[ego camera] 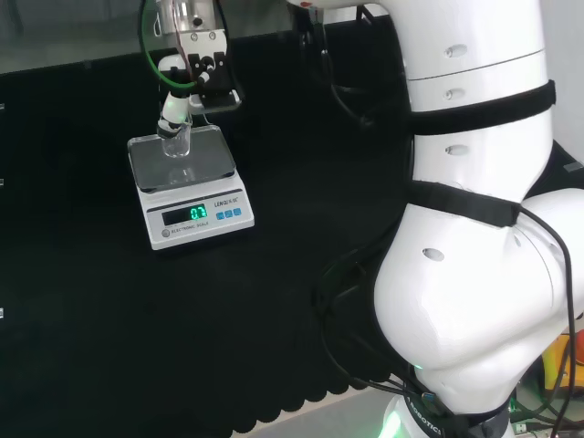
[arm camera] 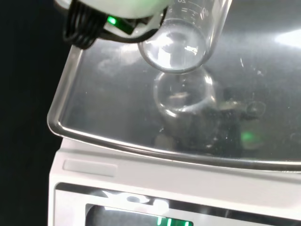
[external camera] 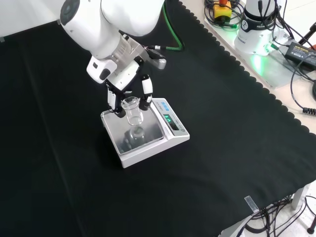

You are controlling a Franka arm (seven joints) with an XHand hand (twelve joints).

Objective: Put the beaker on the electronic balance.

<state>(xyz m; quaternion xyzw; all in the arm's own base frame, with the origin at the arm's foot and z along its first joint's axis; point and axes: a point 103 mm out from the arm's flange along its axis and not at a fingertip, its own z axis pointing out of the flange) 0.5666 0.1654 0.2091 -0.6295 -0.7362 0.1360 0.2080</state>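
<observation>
Held upright just above the steel pan of the electronic balance [external camera: 148,136], the beaker [external camera: 132,111] does not touch the pan, its reflection lying apart from its base in the wrist view. In the front view the robot hand [external camera: 126,89] sits at 12 o'clock from it, fingers [external camera: 146,92] curled around the upper wall, grasping it.

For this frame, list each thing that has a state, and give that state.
beaker: upright, empty as far as the views show, its base just above the weighing pan.
hand: fingers curled round the beaker's upper part.
electronic balance: switched on, green digits lit on its display.
weighing pan: carries nothing.
</observation>
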